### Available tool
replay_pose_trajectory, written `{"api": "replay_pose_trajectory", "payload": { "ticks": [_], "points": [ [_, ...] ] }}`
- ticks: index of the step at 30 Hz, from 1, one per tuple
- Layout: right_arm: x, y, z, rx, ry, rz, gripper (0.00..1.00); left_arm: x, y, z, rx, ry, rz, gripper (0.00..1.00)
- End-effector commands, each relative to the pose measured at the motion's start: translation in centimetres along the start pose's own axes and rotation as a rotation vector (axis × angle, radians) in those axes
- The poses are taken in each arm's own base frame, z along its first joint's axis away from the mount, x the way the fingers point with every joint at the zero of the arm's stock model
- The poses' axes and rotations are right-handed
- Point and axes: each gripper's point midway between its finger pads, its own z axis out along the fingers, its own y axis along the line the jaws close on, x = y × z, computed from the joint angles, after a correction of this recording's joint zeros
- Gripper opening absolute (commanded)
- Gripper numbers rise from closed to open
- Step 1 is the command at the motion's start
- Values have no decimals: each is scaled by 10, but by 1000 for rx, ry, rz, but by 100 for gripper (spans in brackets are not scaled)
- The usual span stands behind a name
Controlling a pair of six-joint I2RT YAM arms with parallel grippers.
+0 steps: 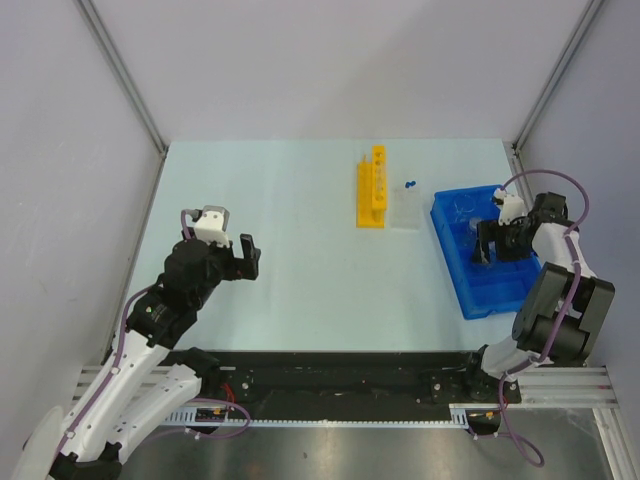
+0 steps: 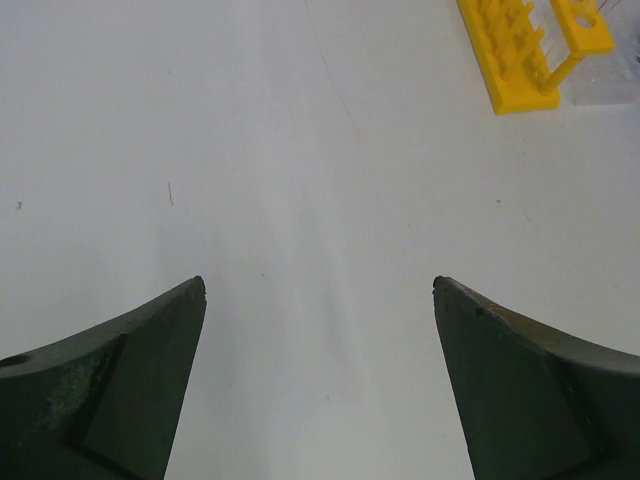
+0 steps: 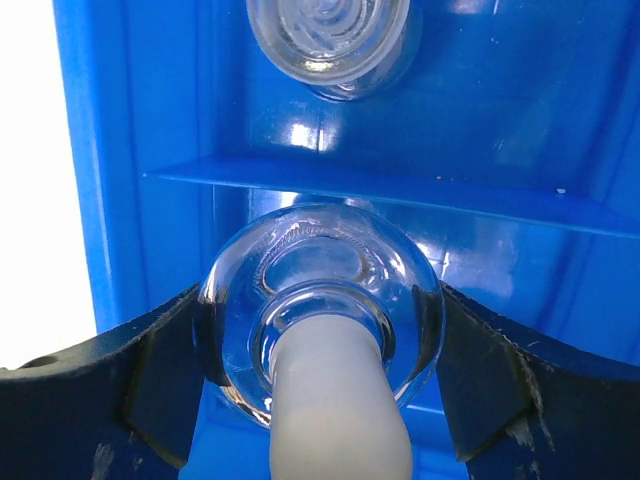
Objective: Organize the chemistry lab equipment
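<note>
Small clear flask (image 3: 320, 310) w/ white stopper (image 3: 340, 400) is down in a compartment of the blue compartmented bin (image 1: 480, 290), at table's 3 o'clock. R gripper (image 1: 500, 243) fingers clamp its bulb on both sides. Small clear beaker (image 3: 330, 35) sits in the next compartment, at flask's 12 o'clock. Yellow tube rack (image 1: 373, 190) is at bin's 10 o'clock. L gripper (image 2: 320, 285) hangs at 8 o'clock, fingers wide apart, nothing betw them. Step, prob: setting flask in bin. Next: let go, then lift straight w/o clipping stopper.
</note>
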Motion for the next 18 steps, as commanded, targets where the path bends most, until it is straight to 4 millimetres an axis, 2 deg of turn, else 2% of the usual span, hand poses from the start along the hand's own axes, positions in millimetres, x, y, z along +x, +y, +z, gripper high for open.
{"api": "replay_pose_trajectory", "payload": {
  "ticks": [1,8,10,14,15,18],
  "points": [
    [-9,-14,13,32,-37,2,43,-6,1,1,4,-27,23,100],
    [7,-28,36,72,19,13,47,-6,1,2,2,-24,24,100],
    [9,-30,40,76,30,10,51,-5,1,2,3,-21,25,100],
    [13,-30,40,72,40,7,66,-6,0,2,5,-24,24,100],
    [11,-29,38,72,33,1,73,-6,1,2,3,-24,24,100],
    [5,-26,23,89,11,-28,82,-5,0,2,6,-22,24,100]
  ]
}}
